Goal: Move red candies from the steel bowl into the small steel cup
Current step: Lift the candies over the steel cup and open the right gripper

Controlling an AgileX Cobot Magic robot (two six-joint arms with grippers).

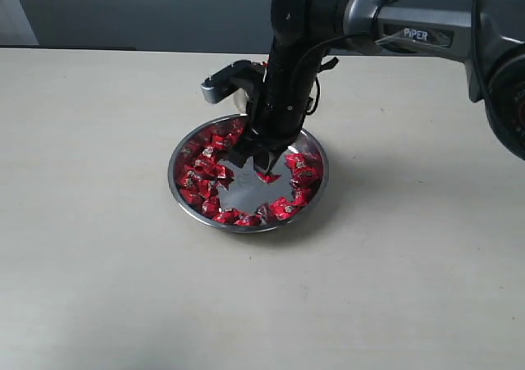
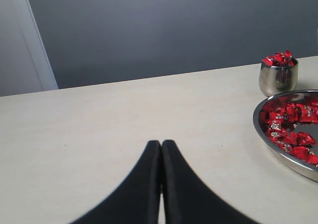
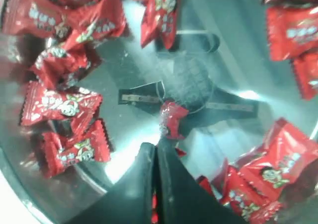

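Note:
The steel bowl sits mid-table with red candies ringed round its bare middle. My right gripper is above the bowl's centre. In the right wrist view its fingers are pressed together, a strip of red wrapper shows between them, and a red candy sits at their tips. The small steel cup stands beyond the bowl, heaped with red candies; the right arm mostly hides it in the exterior view. My left gripper is shut and empty over bare table, left of the bowl.
The pale tabletop spreads round the bowl. A grey wall rises behind the table's far edge. The right arm's dark links hang over the bowl's far side.

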